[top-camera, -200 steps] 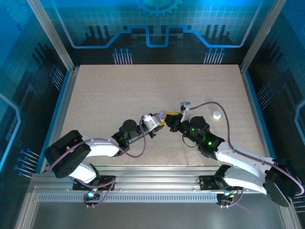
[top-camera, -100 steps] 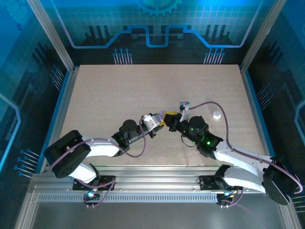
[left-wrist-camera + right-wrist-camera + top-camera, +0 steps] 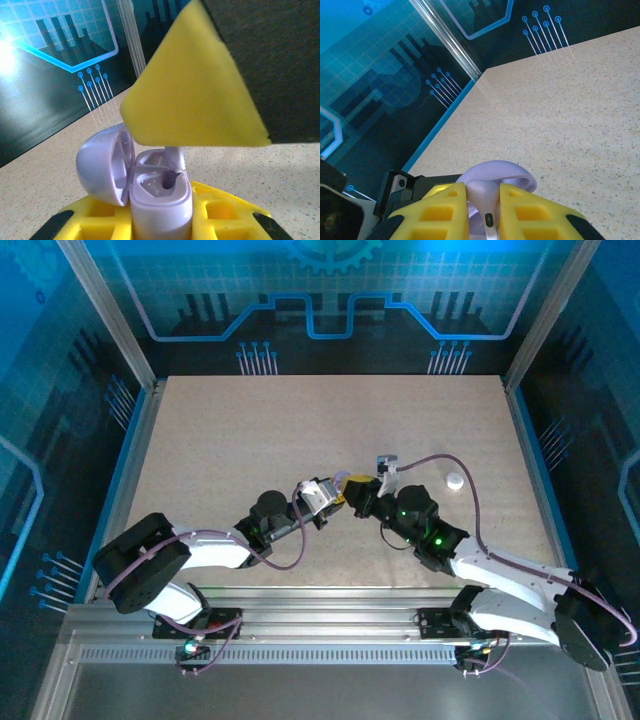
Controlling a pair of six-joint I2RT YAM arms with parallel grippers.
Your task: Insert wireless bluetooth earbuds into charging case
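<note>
My left gripper [image 3: 161, 226] is shut on the charging case [image 3: 160, 200], a pale lavender case held upright between the yellow fingers [image 3: 225, 215]. Its round lid [image 3: 102, 162] hangs open to the left. An earbud's stem [image 3: 174, 160] points down, its tip at the mouth of the right-hand socket. My right gripper [image 3: 483, 210] is shut on that earbud [image 3: 485, 195], whose white bulb shows between the yellow pads, with the case lid [image 3: 507, 172] just behind. In the top view the left gripper [image 3: 328, 496] and right gripper [image 3: 356, 490] meet at mid-table.
A small white round object [image 3: 455, 480] lies on the table to the right of the right arm. The beige tabletop [image 3: 300, 420] is fenced by metal posts and blue panels. A purple cable [image 3: 440, 462] loops over the right arm.
The right gripper has edged slightly left toward the left gripper with the earbud. The left arm has hardly moved.
</note>
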